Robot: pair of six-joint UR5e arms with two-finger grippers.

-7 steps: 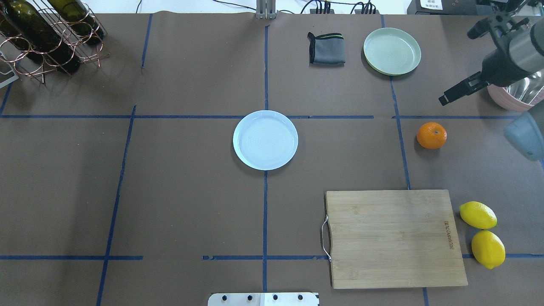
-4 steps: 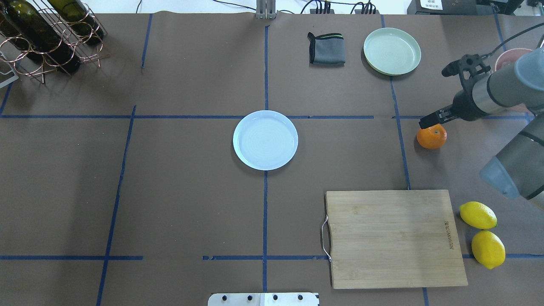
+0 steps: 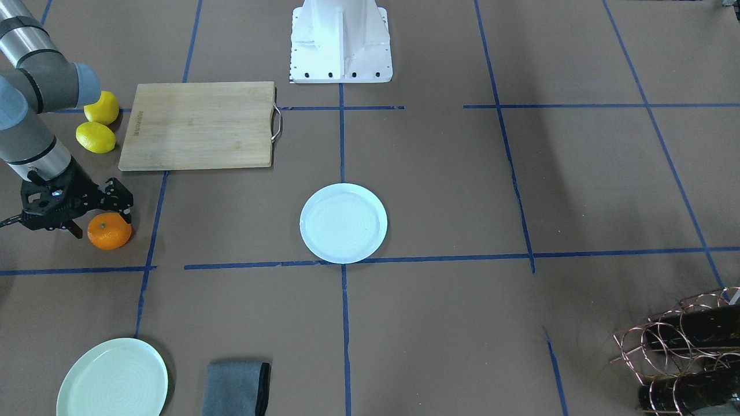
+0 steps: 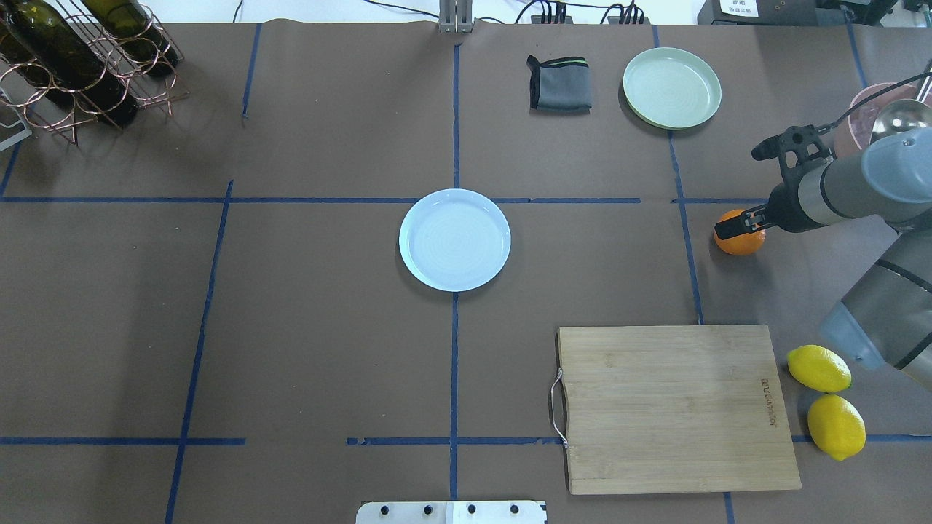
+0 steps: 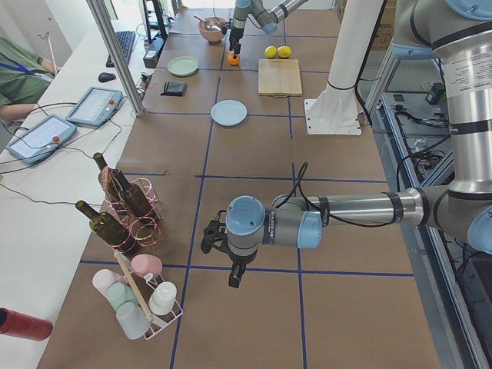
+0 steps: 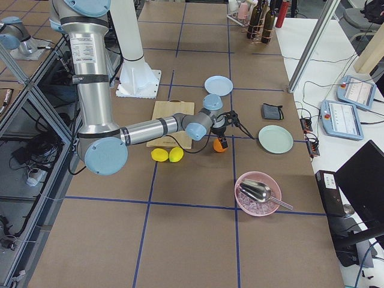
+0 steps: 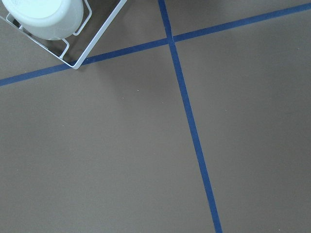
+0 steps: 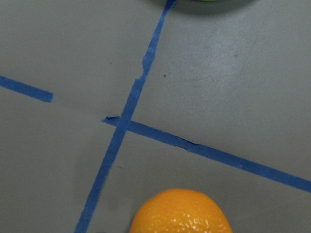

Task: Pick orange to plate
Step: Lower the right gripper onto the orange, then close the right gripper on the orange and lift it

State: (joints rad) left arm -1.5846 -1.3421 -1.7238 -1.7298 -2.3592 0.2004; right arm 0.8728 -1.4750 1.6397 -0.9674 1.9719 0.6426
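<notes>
The orange is sitting on the surface over on the robot's right side, well apart from the plate, which is out in the middle where the tape lines meet. The right claw is down right at the orange with its jaws apart. In the front view one finger shows on each side of the fruit's upper part. We can't tell if either finger is actually touching it. The right wrist camera just catches the top of the orange at the bottom of its frame.

Between the orange and the plate we see brown surface crossed by one blue tape line. Off to the side of that stretch is a cutting board with two lemons just beside it, closer to the robot. Farther out are a green plate and a grey cloth. A pink bowl with a metal scoop sits past the orange toward the surface's end.

The left claw hangs way down the other end, near the bottle rack and a cup rack. We can't tell whether it's apart or together.
</notes>
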